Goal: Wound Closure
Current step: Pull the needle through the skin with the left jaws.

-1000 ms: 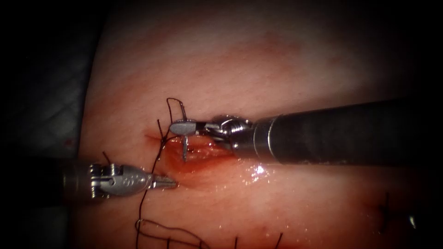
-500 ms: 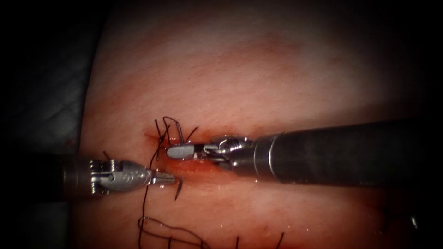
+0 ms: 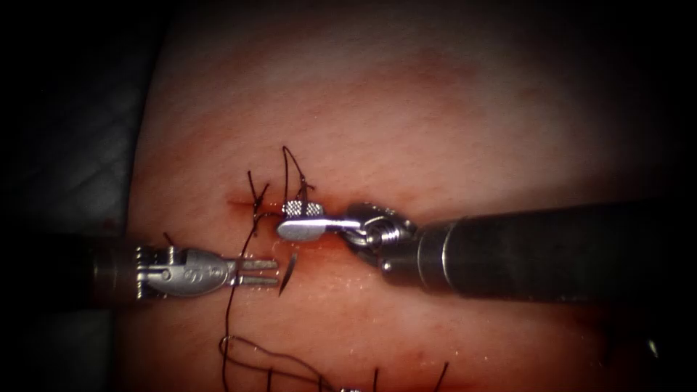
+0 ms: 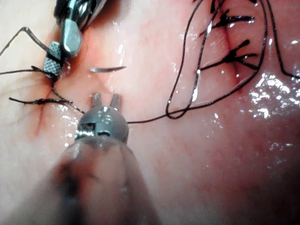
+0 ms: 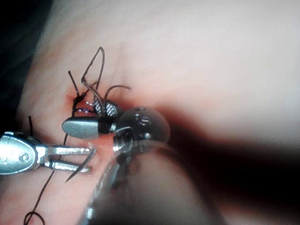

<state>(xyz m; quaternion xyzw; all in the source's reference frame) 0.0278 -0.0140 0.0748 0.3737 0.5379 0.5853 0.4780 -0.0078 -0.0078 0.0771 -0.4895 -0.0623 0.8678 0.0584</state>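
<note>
The left tool (image 3: 259, 271) sits at the lower left of the endoscope view with its 2 jaws apart and nothing between them, its tips just beside the needle (image 3: 288, 266). The thread (image 3: 231, 305) runs down across its neck toward the bottom of the frame.

The needle is in the tissue (image 3: 406, 123). A short dark length with the point stands out of the surface just below the left end of the cut (image 3: 243, 204), and the middle of the curve is buried, while the tail end, with the thread on it, stands out on the far side of the cut.

To the right, at frame centre, the right tool (image 3: 301, 218) lies over the cut with its jaws apart too. The ribbed inner face of one jaw shows, and it seems to grip nothing, with thread ends standing up just behind it.

The step in hand looks like taking the exposed point with the left tool. To do that well:
- Grip the needle a little behind the tip, not on it.
- Set the jaws square across the needle.
- Follow the needle's own curve so the tissue is not torn.
- Keep the thread out of the jaws.
</note>
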